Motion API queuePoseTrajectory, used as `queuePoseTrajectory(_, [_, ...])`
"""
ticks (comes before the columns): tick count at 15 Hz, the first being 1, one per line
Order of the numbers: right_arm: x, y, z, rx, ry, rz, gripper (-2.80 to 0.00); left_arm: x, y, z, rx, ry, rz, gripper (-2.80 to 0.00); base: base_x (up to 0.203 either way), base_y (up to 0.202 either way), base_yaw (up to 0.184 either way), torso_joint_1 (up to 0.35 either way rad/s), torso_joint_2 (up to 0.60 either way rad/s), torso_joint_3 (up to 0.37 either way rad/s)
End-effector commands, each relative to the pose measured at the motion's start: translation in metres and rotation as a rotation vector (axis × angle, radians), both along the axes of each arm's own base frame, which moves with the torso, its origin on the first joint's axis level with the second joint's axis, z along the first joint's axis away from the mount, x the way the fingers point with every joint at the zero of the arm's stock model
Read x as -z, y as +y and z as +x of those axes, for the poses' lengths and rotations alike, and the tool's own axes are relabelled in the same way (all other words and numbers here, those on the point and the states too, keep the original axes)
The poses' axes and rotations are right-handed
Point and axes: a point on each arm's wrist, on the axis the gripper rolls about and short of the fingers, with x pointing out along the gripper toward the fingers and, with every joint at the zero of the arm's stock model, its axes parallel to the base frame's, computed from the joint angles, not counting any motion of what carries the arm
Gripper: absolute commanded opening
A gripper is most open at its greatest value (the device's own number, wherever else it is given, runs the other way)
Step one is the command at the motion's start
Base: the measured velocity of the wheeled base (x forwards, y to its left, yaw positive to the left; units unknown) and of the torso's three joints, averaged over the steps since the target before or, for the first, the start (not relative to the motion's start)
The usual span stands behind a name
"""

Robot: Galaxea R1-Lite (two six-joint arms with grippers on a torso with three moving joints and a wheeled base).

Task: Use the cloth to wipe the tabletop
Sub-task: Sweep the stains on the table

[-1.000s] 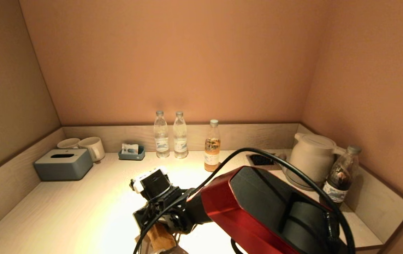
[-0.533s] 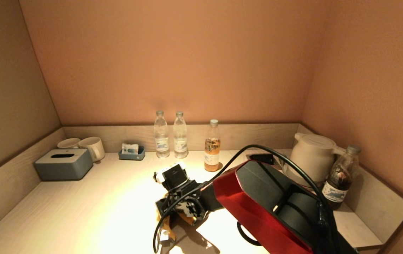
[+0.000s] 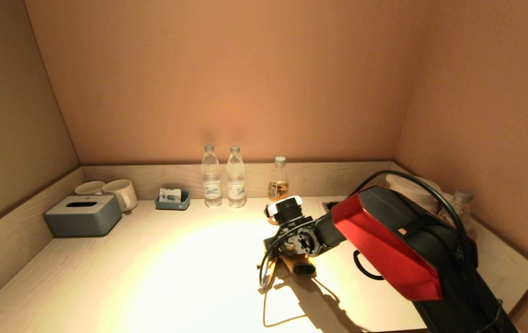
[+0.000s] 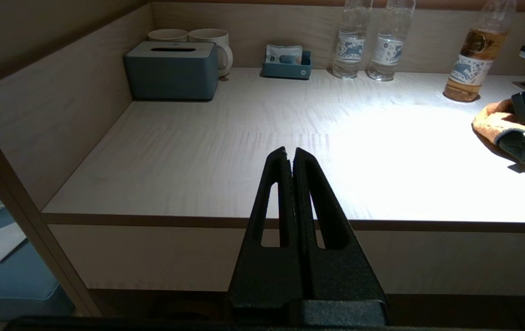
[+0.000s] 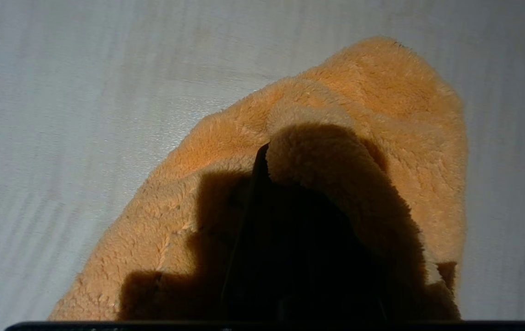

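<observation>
Cloth (image 3: 297, 264), orange and fluffy, lies bunched on the tabletop (image 3: 152, 273) toward its right rear, pinched by the right gripper (image 3: 294, 259) pressing down on it; beyond stands an amber bottle (image 3: 280, 184). Left gripper (image 4: 289, 158) hangs clenched before the front edge

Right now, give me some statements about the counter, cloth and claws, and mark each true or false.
1. The right claw presses the cloth on the tabletop. True.
2. The left claw is open over the cloth. False: it is shut, near the counter's front edge, away from the cloth.
3. Two mugs stand behind the tissue box. True.
4. The amber bottle lies on its side. False: it stands upright.
</observation>
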Motion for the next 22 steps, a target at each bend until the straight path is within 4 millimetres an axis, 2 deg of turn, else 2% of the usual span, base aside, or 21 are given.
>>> queuePoseTrajectory(1, [-0.012, -0.016, 0.000, 0.031, -0.007, 0.003, -2.80, 0.000, 0.000, 0.000, 0.000, -0.001, -0.001, -2.80, 0.000, 0.000, 0.000, 0.000, 0.00, 0.000])
queuePoseTrajectory(5, [-0.022, -0.029, 0.005, 0.061, -0.023, 0.010, -2.80, 0.000, 0.000, 0.000, 0.000, -0.001, -0.001, -2.80, 0.000, 0.000, 0.000, 0.000, 0.00, 0.000])
queuePoseTrajectory(11, [-0.003, -0.021, 0.021, 0.055, -0.037, 0.012, -2.80, 0.000, 0.000, 0.000, 0.000, -0.001, -0.001, -2.80, 0.000, 0.000, 0.000, 0.000, 0.00, 0.000])
queuePoseTrajectory(13, [0.011, -0.007, 0.035, 0.032, -0.068, 0.017, -2.80, 0.000, 0.000, 0.000, 0.000, -0.001, -0.001, -2.80, 0.000, 0.000, 0.000, 0.000, 0.00, 0.000])
queuePoseTrajectory(16, [0.025, 0.015, 0.042, -0.012, -0.096, 0.018, -2.80, 0.000, 0.000, 0.000, 0.000, -0.001, -0.001, -2.80, 0.000, 0.000, 0.000, 0.000, 0.00, 0.000])
queuePoseTrajectory(20, [0.028, 0.055, 0.022, -0.121, -0.108, -0.003, -2.80, 0.000, 0.000, 0.000, 0.000, -0.001, -0.001, -2.80, 0.000, 0.000, 0.000, 0.000, 0.00, 0.000])
queuePoseTrajectory(22, [0.026, 0.082, 0.005, -0.183, -0.115, 0.001, -2.80, 0.000, 0.000, 0.000, 0.000, -0.001, -0.001, -2.80, 0.000, 0.000, 0.000, 0.000, 0.00, 0.000])
